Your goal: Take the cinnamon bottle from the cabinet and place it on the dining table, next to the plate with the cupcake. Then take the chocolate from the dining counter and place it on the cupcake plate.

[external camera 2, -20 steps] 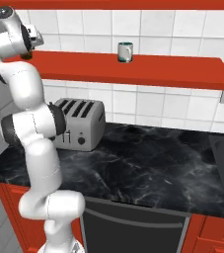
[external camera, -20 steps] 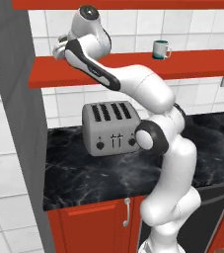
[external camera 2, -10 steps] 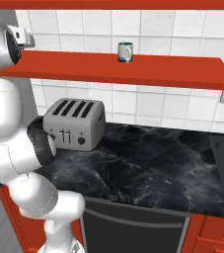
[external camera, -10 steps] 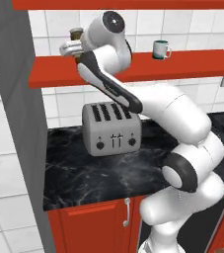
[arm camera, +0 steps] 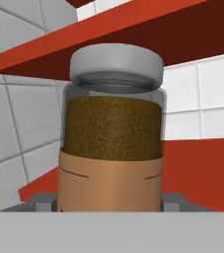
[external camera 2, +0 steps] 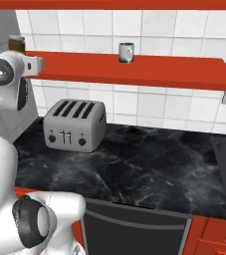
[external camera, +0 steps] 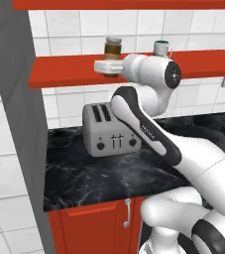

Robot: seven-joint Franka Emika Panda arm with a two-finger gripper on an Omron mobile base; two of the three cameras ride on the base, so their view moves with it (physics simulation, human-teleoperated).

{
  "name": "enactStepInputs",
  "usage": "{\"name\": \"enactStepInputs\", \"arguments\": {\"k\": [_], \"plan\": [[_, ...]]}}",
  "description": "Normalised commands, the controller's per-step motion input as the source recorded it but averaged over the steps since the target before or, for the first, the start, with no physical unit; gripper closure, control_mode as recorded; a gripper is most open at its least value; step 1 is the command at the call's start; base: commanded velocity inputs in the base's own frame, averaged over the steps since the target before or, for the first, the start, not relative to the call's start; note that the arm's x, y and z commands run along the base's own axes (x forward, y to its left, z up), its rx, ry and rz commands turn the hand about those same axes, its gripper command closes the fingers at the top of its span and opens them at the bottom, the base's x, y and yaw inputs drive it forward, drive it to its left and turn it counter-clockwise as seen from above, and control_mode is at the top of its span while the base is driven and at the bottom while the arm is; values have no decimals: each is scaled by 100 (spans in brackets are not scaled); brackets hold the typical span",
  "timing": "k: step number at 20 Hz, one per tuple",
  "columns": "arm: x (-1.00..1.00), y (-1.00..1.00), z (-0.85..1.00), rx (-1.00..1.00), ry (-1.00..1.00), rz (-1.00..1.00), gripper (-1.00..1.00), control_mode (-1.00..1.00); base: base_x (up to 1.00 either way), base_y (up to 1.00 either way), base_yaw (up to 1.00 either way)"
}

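While the arm stretches up to the red shelf, the claw sits level with the lower half of the cinnamon bottle, and from the side it looks as though its fingers stand on either side of the bottle. In the view from the hand the bottle stands dead ahead and very close, upright, grey lid on top and tan label at the bottom, reaching down between the finger tips. The jaws are set about bottle-wide. I would judge them closed on the bottle, though the contact itself is hidden low in the frame, so I cannot be certain.

The bottle seems to be held in the air, out in front of the shelf. So this is the first step of the job, fetching the cinnamon. The dining table, cupcake plate and chocolate are nowhere near the claw here.

Next, I think, the claw must carry the bottle further away from the shelf and down toward the dining table, keeping it upright and clear of the board above. Below the claw stands a toaster on the black counter. A mug stands on the same shelf, well off to the claw's side, and should not be in the way.
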Motion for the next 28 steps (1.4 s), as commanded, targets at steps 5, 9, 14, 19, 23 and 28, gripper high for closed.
{"name": "enactStepInputs", "arguments": {"k": [5,9,14,19,23,28], "plan": [[-95,-50,0,9,-16,12,100,-100,0,0,0],[-30,-13,-4,3,-4,7,100,-100,0,0,0],[-4,-3,-8,0,4,4,100,-100,0,0,0],[-43,-28,-28,0,0,23,100,-100,0,0,0],[-39,-14,-46,0,-1,16,100,-100,0,0,0],[-38,-1,-14,-3,-8,10,100,-100,0,0,0]]}}
